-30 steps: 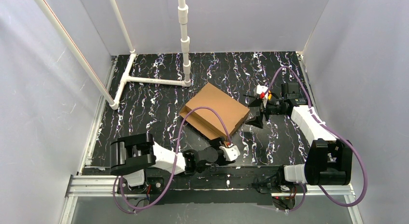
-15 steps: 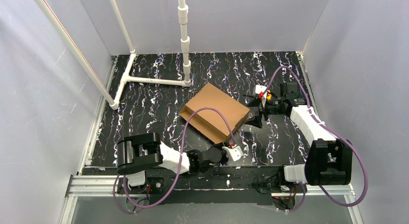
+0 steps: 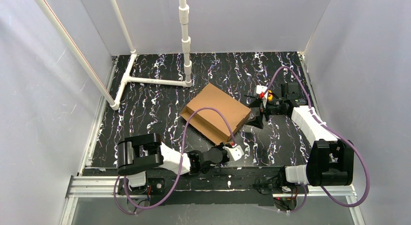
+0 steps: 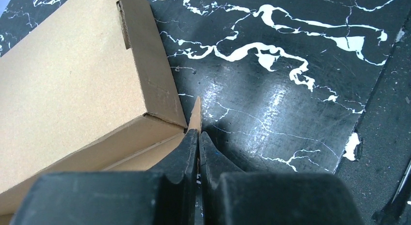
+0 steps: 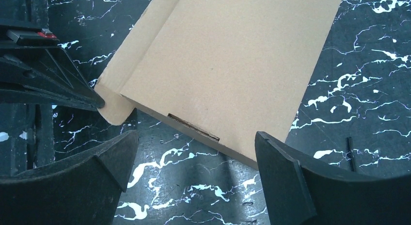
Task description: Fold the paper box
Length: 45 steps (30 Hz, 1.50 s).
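The paper box [image 3: 215, 111] is a flat brown cardboard box lying at an angle in the middle of the black marbled table [image 3: 155, 108]. In the left wrist view the paper box [image 4: 72, 74] fills the left side, and a thin corner flap [image 4: 196, 111] runs into my left gripper [image 4: 198, 134], which is shut on it. From above, the left gripper [image 3: 229, 140] sits at the box's near right corner. My right gripper [image 3: 256, 110] stands wide open just off the box's right side. Its right wrist view shows the box [image 5: 228, 65] ahead of the right gripper [image 5: 194, 142], nothing between the fingers.
A white pipe frame [image 3: 155, 79] lies at the back left, with an upright pipe [image 3: 184, 36] rising from it. Grey walls close in the table on three sides. The left arm's purple cable [image 3: 203, 110] loops over the box.
My left gripper has closed on the box's corner flap, and the left arm has shifted slightly right. The right arm and the box have hardly moved.
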Tool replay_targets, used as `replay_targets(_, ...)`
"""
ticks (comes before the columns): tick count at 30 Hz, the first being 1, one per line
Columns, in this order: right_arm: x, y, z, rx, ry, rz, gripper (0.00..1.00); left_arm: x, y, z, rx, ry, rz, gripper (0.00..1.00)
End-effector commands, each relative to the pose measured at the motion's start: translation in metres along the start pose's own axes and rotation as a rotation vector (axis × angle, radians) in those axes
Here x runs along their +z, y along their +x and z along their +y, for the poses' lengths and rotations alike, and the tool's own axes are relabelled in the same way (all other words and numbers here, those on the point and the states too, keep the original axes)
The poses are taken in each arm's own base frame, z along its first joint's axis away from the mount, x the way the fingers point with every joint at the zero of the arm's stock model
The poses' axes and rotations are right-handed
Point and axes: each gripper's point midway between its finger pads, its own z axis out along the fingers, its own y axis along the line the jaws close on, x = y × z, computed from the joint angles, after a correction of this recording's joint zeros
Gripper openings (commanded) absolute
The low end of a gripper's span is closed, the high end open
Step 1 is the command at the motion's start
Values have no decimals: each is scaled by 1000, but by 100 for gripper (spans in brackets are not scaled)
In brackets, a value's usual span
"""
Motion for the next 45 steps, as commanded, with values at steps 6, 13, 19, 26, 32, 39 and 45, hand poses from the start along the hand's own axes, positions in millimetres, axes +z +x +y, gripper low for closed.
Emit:
replay_targets(6,3,3,0,3,-4,-1,98,-10,-6,13,-96,-72,-19,0)
replay_targets(13,11,8,3,25,-26,17,98,-15,-4,19,-167,-96,-20,0)
replay_targets(19,21,14,-19,128,97,34,94,-16,-1,21,-190,-104,-15,0)
replay_targets(26,22,-2,-57,356,309,-76,90,-18,2,23,-210,-108,-12,0)
replay_targets(32,26,16,-75,570,418,-85,85,-17,4,24,-229,-111,-9,0)
replay_targets(39,36,37,-78,679,419,-57,79,-19,6,27,-263,-118,-13,0)
replay_targets(45,38,44,-78,731,419,-63,75,-20,9,30,-312,-125,-15,0)
